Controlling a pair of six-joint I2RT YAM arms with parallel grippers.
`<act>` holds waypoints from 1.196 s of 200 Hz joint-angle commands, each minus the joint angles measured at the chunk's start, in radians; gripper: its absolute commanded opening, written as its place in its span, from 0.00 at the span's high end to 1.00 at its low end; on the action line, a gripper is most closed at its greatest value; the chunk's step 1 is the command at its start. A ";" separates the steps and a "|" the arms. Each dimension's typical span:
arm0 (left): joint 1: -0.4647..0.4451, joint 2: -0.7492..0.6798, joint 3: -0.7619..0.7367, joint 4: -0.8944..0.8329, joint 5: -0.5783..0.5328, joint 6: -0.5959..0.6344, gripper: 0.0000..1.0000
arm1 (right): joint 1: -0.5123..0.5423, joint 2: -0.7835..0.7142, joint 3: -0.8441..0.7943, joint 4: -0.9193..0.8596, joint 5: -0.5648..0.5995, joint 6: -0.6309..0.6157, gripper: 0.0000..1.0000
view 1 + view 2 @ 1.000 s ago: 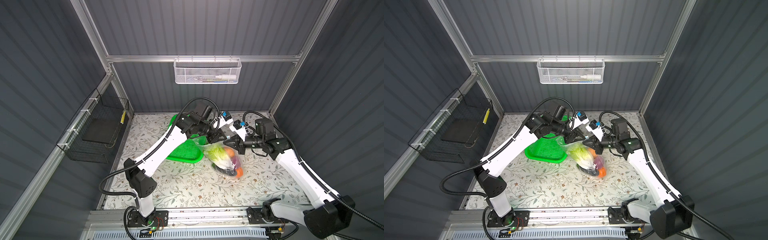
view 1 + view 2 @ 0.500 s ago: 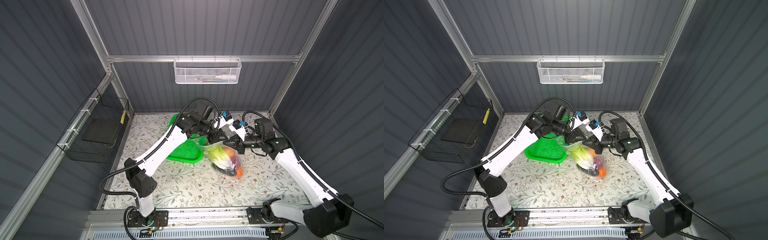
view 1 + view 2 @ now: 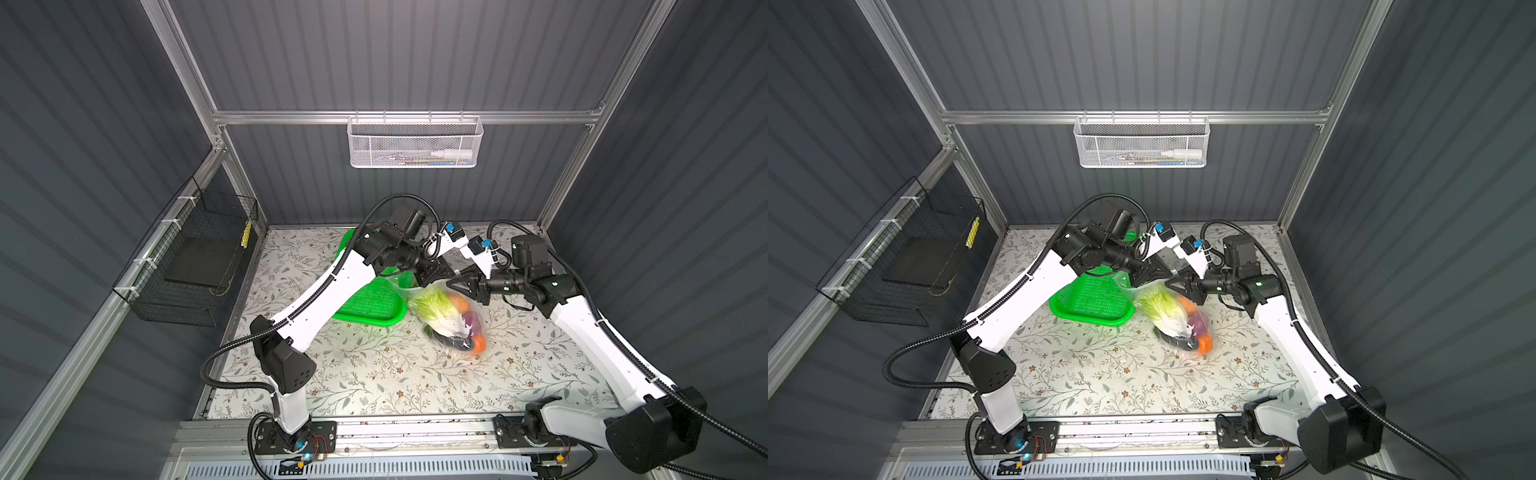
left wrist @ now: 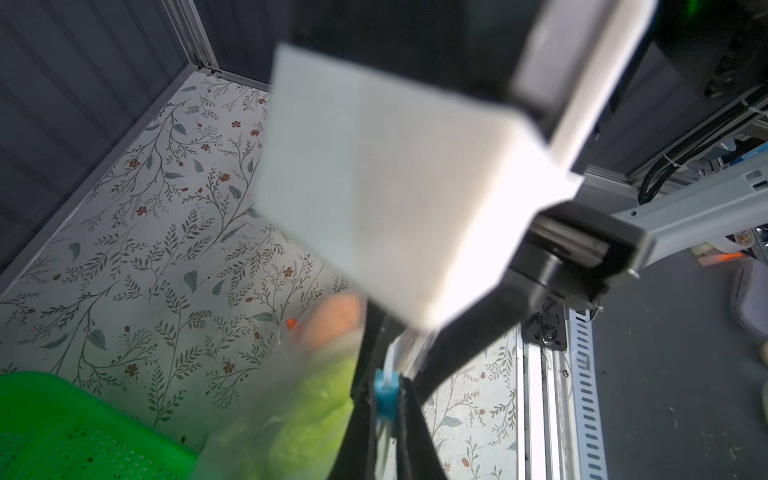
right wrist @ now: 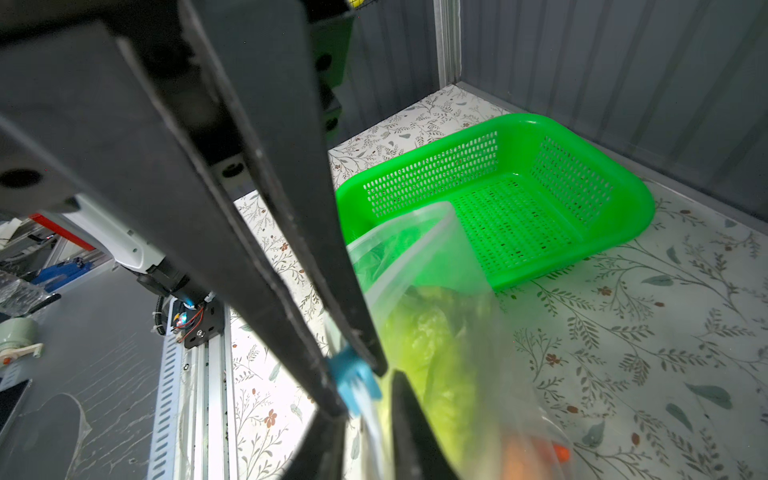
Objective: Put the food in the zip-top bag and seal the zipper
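1. Top views, both of them: far left, a black wire rack (image 3: 195, 266) is hanging on the side wall. Up on the back wall, a white mesh basket (image 3: 413, 143) is hanging from the rail.
2. Moving right, the green basket (image 3: 365, 301) is sitting on the floral bench (image 3: 374, 374), with the left arm stretching across above it.
3. Here's the left pincer (image 4: 384, 386), and in the left wrist view it's squeezing tight on the light-blue slider tab (image 4: 384, 401), with both fingers pressing it. The right wrist view is confirming it: two long dark fingers (image 5: 291, 249) are converging on that tab.
4. Just right of the basket, the zip-top bag (image 3: 455, 328) is hanging from the left pincer, its mouth end rising toward the two pincers.
   - Showing through the clear plastic: pale-green napa cabbage (image 3: 432, 305) and an orange piece (image 3: 459, 304) near the mouth.
   - The purple onion (image 3: 473, 322) is lower down, with the dark eggplant (image 3: 451, 341) and a second orange piece (image 3: 480, 344) at the bottom end.
   - I can't tell how much of the zipper strip (image 5: 409, 249) is sealed.
5. Coming in from the right, the right pincer (image 5: 365, 403) is meeting the left one tip to tip. Its jaws are standing slightly apart, with the bag's edge running through the gap, and they're gripping nothing that I can see.
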 commanded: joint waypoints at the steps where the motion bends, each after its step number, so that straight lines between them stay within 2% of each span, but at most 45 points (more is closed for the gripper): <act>1: 0.006 0.013 0.042 -0.001 0.029 -0.014 1.00 | -0.025 -0.029 0.004 0.014 -0.027 0.021 0.59; 15: 0.007 0.015 0.046 -0.001 0.031 -0.016 1.00 | -0.058 -0.040 0.017 -0.011 -0.058 0.025 0.54; 30: 0.006 0.020 0.049 -0.005 0.034 -0.017 1.00 | -0.096 -0.060 0.024 -0.023 -0.078 0.027 0.54; 73: 0.006 0.033 0.061 -0.006 0.050 -0.028 1.00 | -0.113 -0.056 0.015 0.032 -0.136 0.061 0.66; 111: 0.004 0.041 0.073 -0.010 0.054 -0.037 1.00 | -0.108 -0.046 -0.007 0.109 -0.179 0.099 0.66; 139: 0.004 0.041 0.079 -0.013 0.050 -0.037 1.00 | -0.108 -0.037 -0.014 0.091 -0.176 0.084 0.81; 197: 0.004 0.047 0.086 -0.010 0.054 -0.032 1.00 | -0.107 -0.026 -0.044 0.110 -0.163 0.087 0.77; 239: 0.005 0.048 0.086 0.000 0.063 -0.042 1.00 | -0.102 -0.021 -0.053 0.141 -0.166 0.105 0.91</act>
